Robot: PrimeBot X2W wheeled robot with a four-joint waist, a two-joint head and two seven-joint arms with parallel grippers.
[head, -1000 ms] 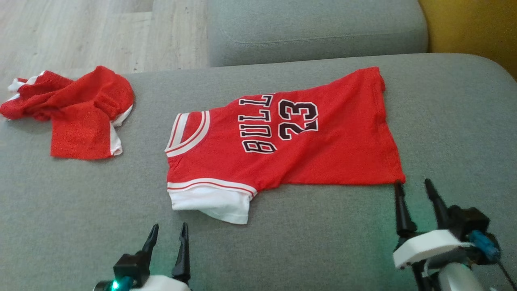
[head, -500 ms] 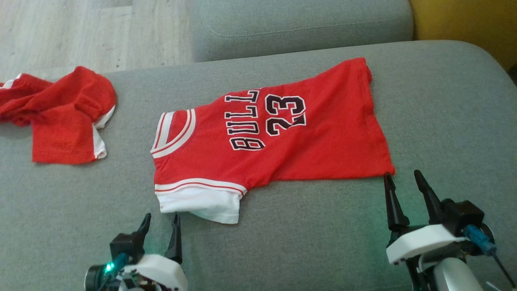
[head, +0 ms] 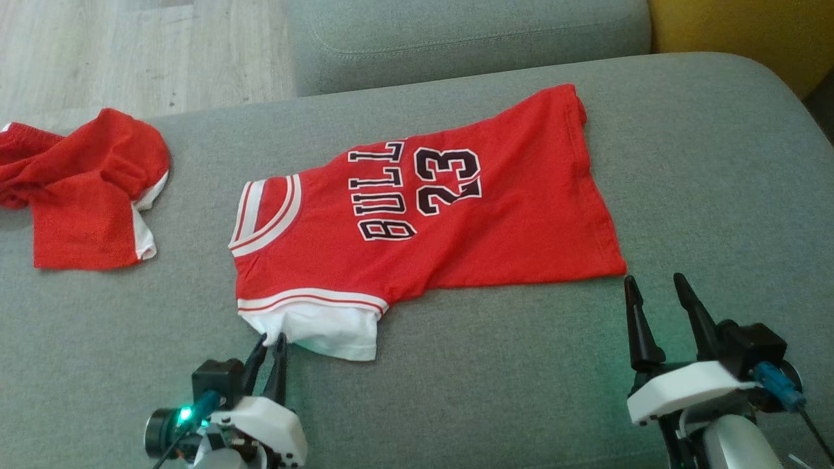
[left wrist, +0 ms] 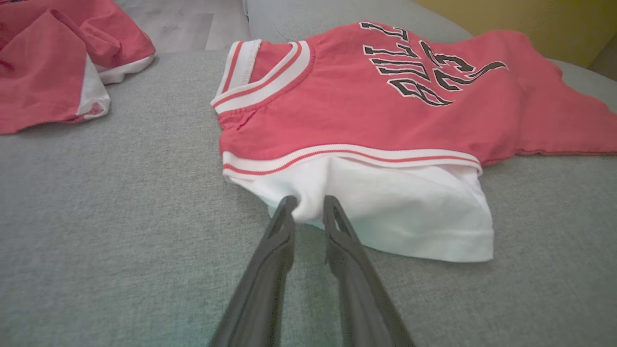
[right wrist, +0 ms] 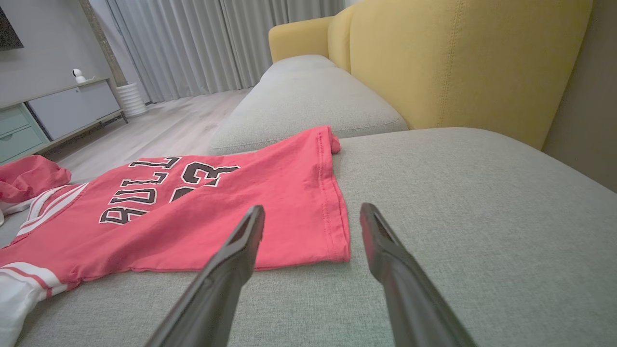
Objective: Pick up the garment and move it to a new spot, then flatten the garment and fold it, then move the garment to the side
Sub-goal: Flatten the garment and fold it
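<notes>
We see the red jersey (head: 456, 234) lying spread on the grey sofa cushion (head: 717, 163). Our left hand (head: 272, 339) is nearly closed, pinching its white sleeve (left wrist: 385, 212). Our right hand (head: 654, 280) stands wide open and empty, just beside the hem corner (head: 616, 266).

Bright red garment (head: 508, 228) here, black letters and numerals outlined in white, white sleeve, red-and-white striped bands at armhole and collar. Another red cloth (head: 78, 195) with white side trim. Grey woven cushion (head: 717, 163), mustard-yellow backrest (right wrist: 458, 62), pale wood-grain floor (head: 130, 52). Left gripper (head: 270, 342) and right gripper (head: 651, 281): black fingers, white housings, green glow.
</notes>
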